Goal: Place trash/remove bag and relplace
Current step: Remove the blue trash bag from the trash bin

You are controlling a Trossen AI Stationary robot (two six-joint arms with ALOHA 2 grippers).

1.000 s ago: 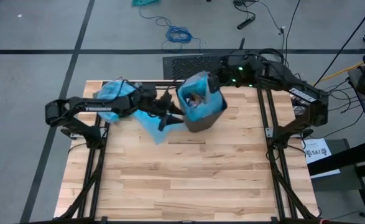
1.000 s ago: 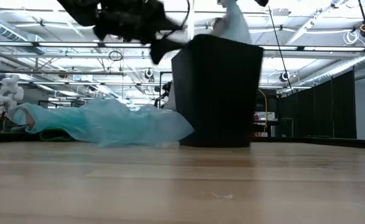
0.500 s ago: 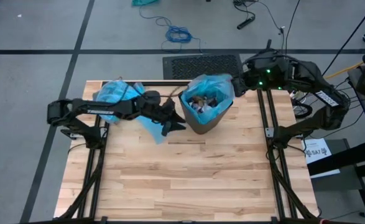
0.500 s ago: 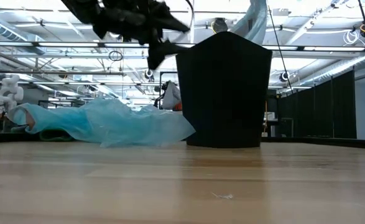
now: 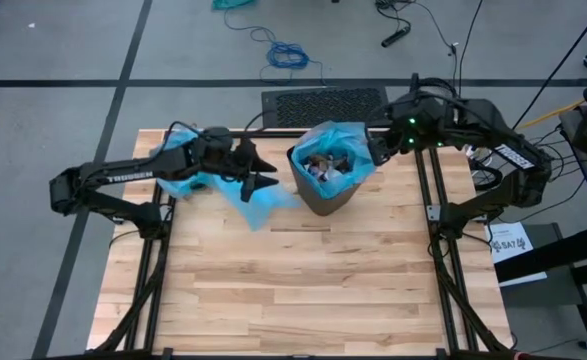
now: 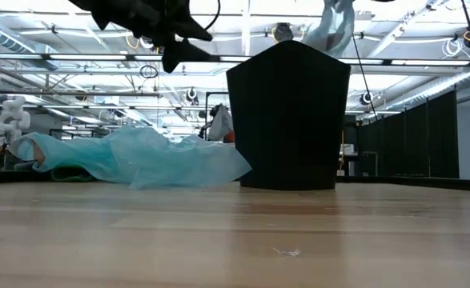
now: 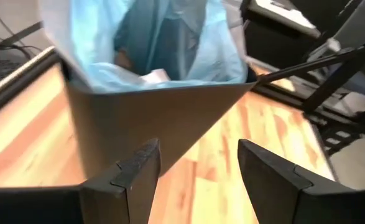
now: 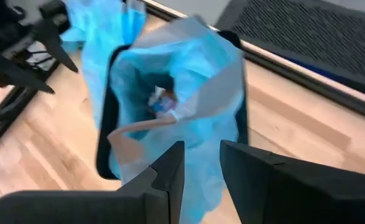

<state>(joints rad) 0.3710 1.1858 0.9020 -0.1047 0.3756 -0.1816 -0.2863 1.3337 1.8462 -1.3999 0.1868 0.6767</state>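
A black bin [image 5: 331, 197] stands upright on the far middle of the table, lined with a light blue bag [image 5: 345, 140]. Trash [image 5: 323, 165] of crumpled scraps lies inside it. My right gripper [image 5: 373, 150] hovers over the bin's right rim, shut on the bag. My left gripper [image 5: 271, 173] hangs open above the table just left of the bin, pointing at its wall [image 7: 151, 118], and touches nothing. In the low view the left gripper [image 6: 182, 44] is high, left of the bin [image 6: 287, 120]. My right gripper pinches the bag's rim [image 8: 198, 140] between its two fingers on the bin's right side. The fingers slant down from above and from the table's right. That edge of the bag [image 6: 335, 24] is drawn up above the bin's rim, while the rest stays inside.
A second light blue bag [image 5: 188, 155] lies crumpled on the table's far left, under my left arm. A black mat [image 5: 323, 100] and cables lie on the floor beyond the far edge. The near half of the wooden table [image 5: 303, 290] is bare.
The bin has turned and shifted a little to the right since a second ago. My left gripper has drawn back from it toward the table's left edge and risen, staying open. My right gripper has moved off the bin's top toward the right, still holding the bag.
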